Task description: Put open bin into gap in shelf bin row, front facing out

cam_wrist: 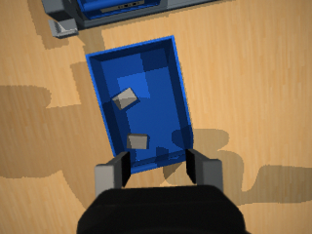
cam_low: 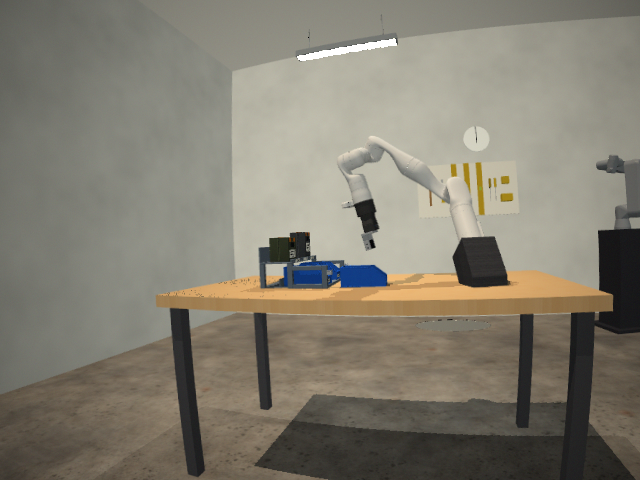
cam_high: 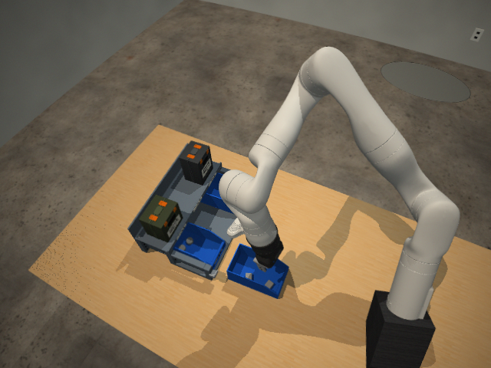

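From the top we see the arm [cam_high: 253,198] cover most of the far bin [cam_high: 214,190] on the shelf [cam_high: 158,243], and the gripper [cam_high: 265,264] cover part of the loose bin [cam_high: 242,273]. In the wrist view the shelf is cut off by the upper edge. In the exterior view the parts in the bins are hidden by the bin walls, and a second robot [cam_low: 625,180] is cut off at the right edge.
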Controlling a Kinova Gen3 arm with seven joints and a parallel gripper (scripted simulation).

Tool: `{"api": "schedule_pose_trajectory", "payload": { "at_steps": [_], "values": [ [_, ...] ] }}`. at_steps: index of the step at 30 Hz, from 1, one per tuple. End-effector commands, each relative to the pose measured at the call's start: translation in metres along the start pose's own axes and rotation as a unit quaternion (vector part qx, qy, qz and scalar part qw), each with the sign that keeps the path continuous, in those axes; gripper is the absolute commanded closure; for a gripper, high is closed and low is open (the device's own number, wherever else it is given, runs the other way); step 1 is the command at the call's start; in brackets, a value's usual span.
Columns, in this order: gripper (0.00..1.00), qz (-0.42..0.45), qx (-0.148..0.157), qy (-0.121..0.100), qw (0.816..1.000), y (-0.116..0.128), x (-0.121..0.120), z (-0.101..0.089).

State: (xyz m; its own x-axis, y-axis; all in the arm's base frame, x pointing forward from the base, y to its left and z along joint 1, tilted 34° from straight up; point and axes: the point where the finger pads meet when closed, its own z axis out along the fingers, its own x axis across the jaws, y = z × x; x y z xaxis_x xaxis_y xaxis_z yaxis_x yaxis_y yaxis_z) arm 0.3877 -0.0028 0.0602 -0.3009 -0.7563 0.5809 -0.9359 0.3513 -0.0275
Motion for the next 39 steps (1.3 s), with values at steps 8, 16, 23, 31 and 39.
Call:
{"api": "schedule_pose_trajectory", "payload": {
  "at_steps": [8, 16, 23, 31, 39],
  "values": [
    [0.0, -0.04, 0.056, -0.013, 0.998, -0.007, -0.023, -0.012],
    [0.0, -0.06, 0.08, -0.018, 0.995, -0.01, -0.033, -0.017],
    [0.0, -0.077, 0.1, -0.023, 0.992, -0.012, -0.043, -0.022],
    [0.0, -0.088, 0.113, -0.026, 0.989, -0.013, -0.049, -0.025],
    [0.0, -0.094, 0.119, -0.028, 0.988, -0.013, -0.052, -0.026]
  ]
}}
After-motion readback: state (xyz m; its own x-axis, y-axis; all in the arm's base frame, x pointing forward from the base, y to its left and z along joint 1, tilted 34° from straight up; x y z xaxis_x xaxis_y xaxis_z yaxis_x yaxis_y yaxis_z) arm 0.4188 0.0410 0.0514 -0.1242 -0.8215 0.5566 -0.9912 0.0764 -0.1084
